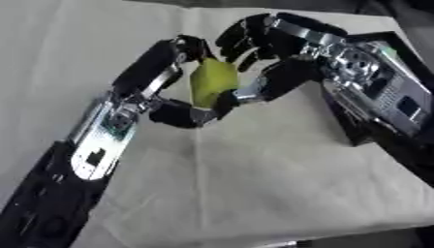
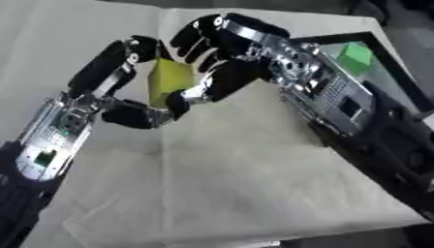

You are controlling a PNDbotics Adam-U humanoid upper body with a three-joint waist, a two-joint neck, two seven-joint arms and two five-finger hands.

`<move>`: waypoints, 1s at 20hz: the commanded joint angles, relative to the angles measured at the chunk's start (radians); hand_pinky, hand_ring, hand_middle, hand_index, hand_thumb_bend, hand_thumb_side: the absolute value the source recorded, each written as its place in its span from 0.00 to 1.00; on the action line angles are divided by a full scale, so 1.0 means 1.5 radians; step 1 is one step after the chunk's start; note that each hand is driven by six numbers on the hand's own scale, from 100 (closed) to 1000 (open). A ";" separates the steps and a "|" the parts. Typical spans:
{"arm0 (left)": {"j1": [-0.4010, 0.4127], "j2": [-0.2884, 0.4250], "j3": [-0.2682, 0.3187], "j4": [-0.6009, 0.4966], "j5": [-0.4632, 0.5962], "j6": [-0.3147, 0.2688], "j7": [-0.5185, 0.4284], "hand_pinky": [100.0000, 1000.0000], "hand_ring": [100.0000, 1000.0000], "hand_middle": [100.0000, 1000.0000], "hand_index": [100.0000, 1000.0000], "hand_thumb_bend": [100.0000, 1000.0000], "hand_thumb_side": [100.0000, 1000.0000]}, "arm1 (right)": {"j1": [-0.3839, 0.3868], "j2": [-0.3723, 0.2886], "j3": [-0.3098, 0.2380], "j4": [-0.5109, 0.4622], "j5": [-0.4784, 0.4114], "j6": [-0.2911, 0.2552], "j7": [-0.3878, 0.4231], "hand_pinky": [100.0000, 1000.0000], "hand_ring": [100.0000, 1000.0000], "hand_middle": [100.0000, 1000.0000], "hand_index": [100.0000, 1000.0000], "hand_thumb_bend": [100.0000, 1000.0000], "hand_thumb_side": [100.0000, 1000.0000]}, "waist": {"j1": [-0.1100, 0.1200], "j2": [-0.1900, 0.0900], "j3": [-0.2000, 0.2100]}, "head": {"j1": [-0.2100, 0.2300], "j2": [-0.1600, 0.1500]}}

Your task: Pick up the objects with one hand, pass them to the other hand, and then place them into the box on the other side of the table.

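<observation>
The left hand (image 1: 169,92) comes in from the left with its fingers and thumb curled round a yellow-green object (image 1: 212,82), held up above the cloth-covered worktop (image 1: 254,184) near its middle. The right hand (image 2: 229,58) meets it from the right, fingers bent over the object's top and thumb under its right side, so this looks like the handover. To do it well, the receiving hand should close fully before the left one lets go. The black box (image 2: 386,63) lies at the right edge, largely hidden behind the right arm; something green (image 2: 356,54) shows inside, its shape unclear.
</observation>
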 commanded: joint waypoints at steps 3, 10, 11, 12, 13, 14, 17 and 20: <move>-0.008 -0.007 0.001 -0.003 -0.016 -0.002 0.001 0.73 0.55 0.47 0.40 0.00 0.18 | -0.013 -0.006 -0.006 -0.006 -0.009 0.006 0.000 0.65 0.70 0.61 0.70 0.67 0.02 | 0.000 0.000 -0.003 | -0.001 -0.001; -0.010 -0.012 0.003 -0.003 -0.020 -0.002 0.011 0.73 0.54 0.47 0.40 0.00 0.20 | -0.016 -0.004 -0.003 -0.006 0.001 0.009 0.004 0.65 0.70 0.61 0.70 0.68 0.02 | -0.001 0.001 -0.005 | -0.001 -0.001; -0.010 -0.012 0.003 -0.002 -0.019 -0.002 0.013 0.73 0.54 0.47 0.40 0.00 0.21 | -0.016 -0.004 -0.002 -0.006 0.004 0.008 0.006 0.65 0.70 0.61 0.70 0.68 0.02 | -0.001 0.001 -0.005 | -0.001 -0.001; -0.010 -0.013 0.004 -0.002 -0.018 -0.001 0.016 0.73 0.54 0.46 0.40 0.00 0.22 | -0.016 -0.004 -0.001 -0.006 0.008 0.008 0.008 0.65 0.71 0.62 0.70 0.69 0.03 | -0.001 0.001 -0.006 | -0.001 -0.001; -0.010 -0.013 0.005 -0.002 -0.016 0.000 0.018 0.72 0.54 0.46 0.40 0.00 0.23 | -0.016 -0.004 0.000 -0.006 0.013 0.008 0.010 0.65 0.71 0.62 0.71 0.69 0.03 | -0.001 0.001 -0.006 | 0.000 -0.001; -0.010 -0.014 0.006 -0.001 -0.014 0.002 0.020 0.72 0.54 0.46 0.40 0.00 0.24 | -0.016 -0.004 0.001 -0.006 0.018 0.009 0.011 0.65 0.71 0.62 0.71 0.69 0.04 | -0.001 0.001 -0.006 | 0.000 -0.001; -0.010 -0.014 0.006 -0.001 -0.009 0.005 0.025 0.72 0.53 0.46 0.40 0.00 0.25 | -0.016 -0.005 0.001 -0.006 0.031 0.013 0.012 0.66 0.71 0.63 0.72 0.71 0.06 | -0.001 0.001 -0.007 | 0.000 -0.001; -0.010 -0.014 0.006 -0.002 -0.006 0.007 0.028 0.72 0.53 0.46 0.40 0.00 0.26 | -0.017 -0.006 0.001 -0.006 0.048 0.019 0.007 0.66 0.72 0.63 0.72 0.76 0.10 | -0.001 0.001 -0.008 | 0.001 -0.001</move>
